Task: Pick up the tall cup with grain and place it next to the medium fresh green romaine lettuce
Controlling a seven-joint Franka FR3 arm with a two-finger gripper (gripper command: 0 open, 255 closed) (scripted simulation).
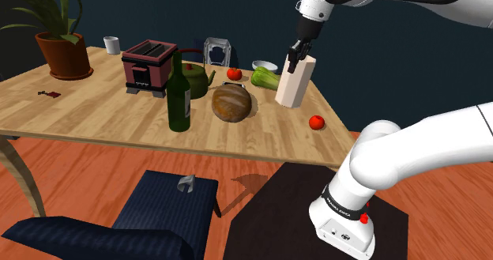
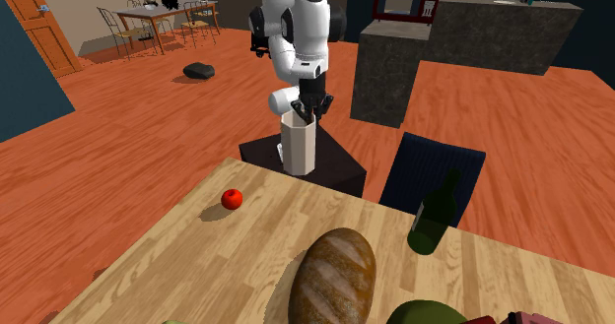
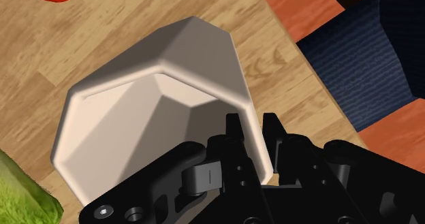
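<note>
The tall cup (image 1: 294, 83) is pale, faceted and open-topped, with no grain to be seen inside. It leans a little at the shoulder view's right end of the wooden table (image 1: 79, 108). My black gripper (image 1: 299, 58) comes down from above and is shut on its rim. In the wrist view one finger sits inside the cup (image 3: 156, 93) and the other outside the wall, where the gripper (image 3: 252, 144) pinches it. The green romaine lettuce (image 1: 267, 78) lies right beside the cup, toward the shoulder view's left; its leafy edge (image 3: 20, 188) also borders the cup. I cannot tell whether the cup's base touches the table.
A red tomato (image 1: 317, 122) lies near the table edge in front of the cup. A round bread loaf (image 1: 231, 102), green bottle (image 1: 179, 96), kettle (image 1: 193, 78), toaster (image 1: 148, 65), second tomato (image 1: 234, 73) and small bowl (image 1: 265, 65) stand further left. A blue chair (image 1: 170, 211) stands below.
</note>
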